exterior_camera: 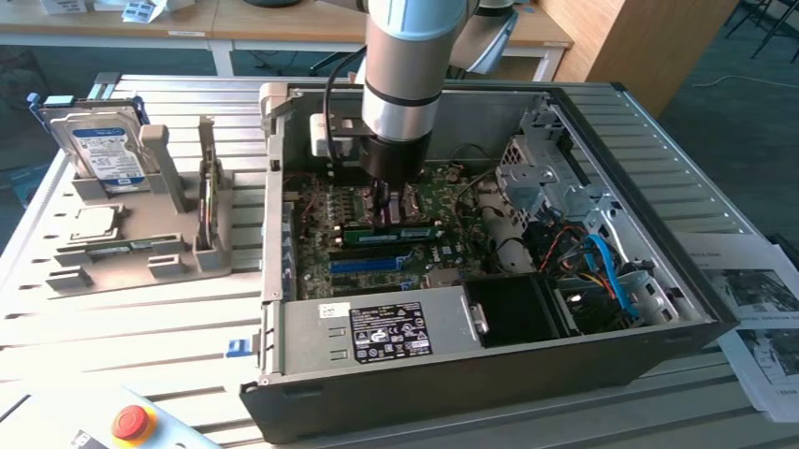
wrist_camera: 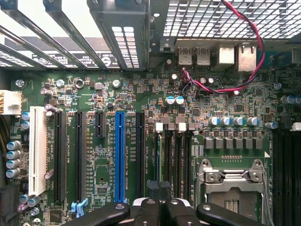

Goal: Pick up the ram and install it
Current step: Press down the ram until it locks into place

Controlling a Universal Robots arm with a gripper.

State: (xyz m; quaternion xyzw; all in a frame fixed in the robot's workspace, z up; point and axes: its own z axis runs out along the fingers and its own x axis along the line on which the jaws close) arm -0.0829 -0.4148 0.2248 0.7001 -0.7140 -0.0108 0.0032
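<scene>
My gripper [exterior_camera: 392,217] reaches down into the open computer case [exterior_camera: 649,346], over the green motherboard [exterior_camera: 437,192]. The ram [exterior_camera: 391,231], a long green stick, stands on edge in a memory slot directly under the fingertips. In the wrist view the ram [wrist_camera: 156,157] appears as a thin edge running along the leftmost memory slot, between white clips. My gripper [wrist_camera: 160,190] is shut, its dark fingertips meeting on the ram's top edge. Whether the stick is fully seated cannot be told.
A blue slot strip [wrist_camera: 120,155] lies beside the memory slots, and the processor socket [wrist_camera: 230,181] is close by. The power supply [exterior_camera: 387,332] fills the case's near side. On the exterior view's left, a grey holder [exterior_camera: 138,262] carries a hard drive [exterior_camera: 107,150]. A red stop button [exterior_camera: 131,423] sits in front.
</scene>
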